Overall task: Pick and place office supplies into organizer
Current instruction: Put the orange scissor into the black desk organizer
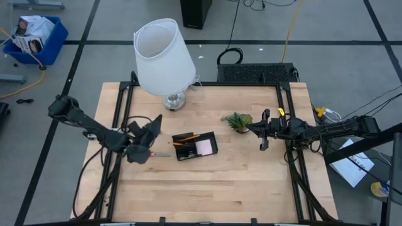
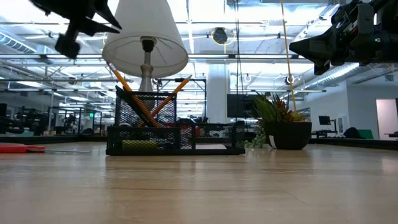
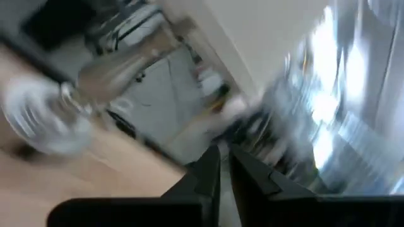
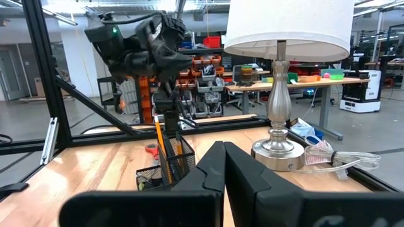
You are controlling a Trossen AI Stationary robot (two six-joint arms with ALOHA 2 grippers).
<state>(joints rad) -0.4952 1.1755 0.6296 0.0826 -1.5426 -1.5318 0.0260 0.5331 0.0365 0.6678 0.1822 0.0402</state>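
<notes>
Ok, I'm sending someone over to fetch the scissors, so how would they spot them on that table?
Start at the big white lamp at the table's back edge, then come forward to the black mesh organizer in the middle. The scissors lie flat on the wood just left of it, outside the tray, below the left claw. Their red handles set them apart from the pencils standing inside.

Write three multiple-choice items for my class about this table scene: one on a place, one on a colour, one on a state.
1. Where do the scissors lie?
A. In the organizer
B. On the table, left of the organizer
C. Under the lamp

2. What colour is the sticky-note pad?
A. Pink
B. Blue
C. Green

3. How do the pencils stand in the organizer?
A. Flat
B. Leaning
C. Fallen out

Key: 1 B, the high view shows them on bare wood left of the tray. 2 A, a pink square shows inside. 3 B, the low view shows them slanting up.
</notes>
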